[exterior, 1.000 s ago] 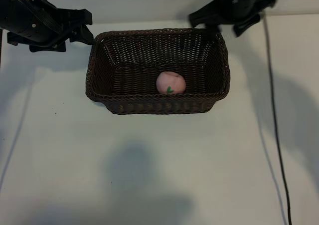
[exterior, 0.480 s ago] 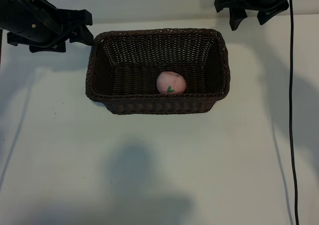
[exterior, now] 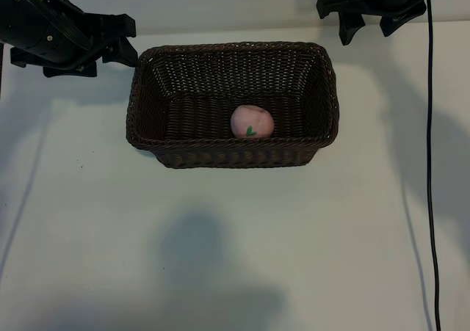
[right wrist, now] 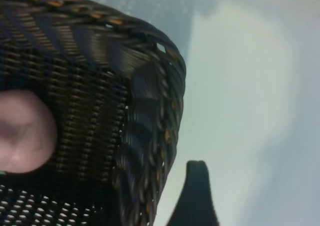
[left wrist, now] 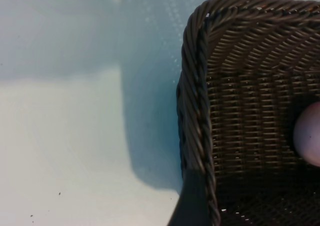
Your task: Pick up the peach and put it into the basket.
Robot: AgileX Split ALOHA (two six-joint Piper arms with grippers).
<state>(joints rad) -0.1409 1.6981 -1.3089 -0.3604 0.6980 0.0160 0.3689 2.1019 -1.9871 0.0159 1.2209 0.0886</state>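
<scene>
On the floor of the large rectangular dark-brown woven wicker basket [exterior: 232, 103] sits the small round pale-pink toy peach [exterior: 252, 121], its tiny green leaf mark facing the camera in the exterior view. It rests against the inside of the basket's near long wall, a little toward the right-arm side of the middle, and nothing touches it. The basket itself stands upright on the pale white tabletop [exterior: 220, 243], its rounded corners and deep sides all clear of both arms.

Outward to the far right corner, the right claw [exterior: 366, 31] hangs above the tabletop just beyond the basket's rim, pointing steeply downward. Its two black fingers are spread apart with nothing between them. The right wrist view shows one dark fingertip [right wrist: 196, 196] outside the basket's braided corner [right wrist: 150, 136], with the peach [right wrist: 22, 131] visible inside past the wall.

Off the basket's far left corner, the left claw [exterior: 126, 43] is held at a slant, angled downward and in toward the basket, close to the rim but not touching it. Its fingers likewise stand spread and empty. In the left wrist view the basket's corner [left wrist: 197, 85] fills one side, and a pale edge of the peach [left wrist: 309, 133] shows deep inside it.

A black cable [exterior: 430, 162] hangs above the tabletop on the right-arm side, well apart from the basket.
</scene>
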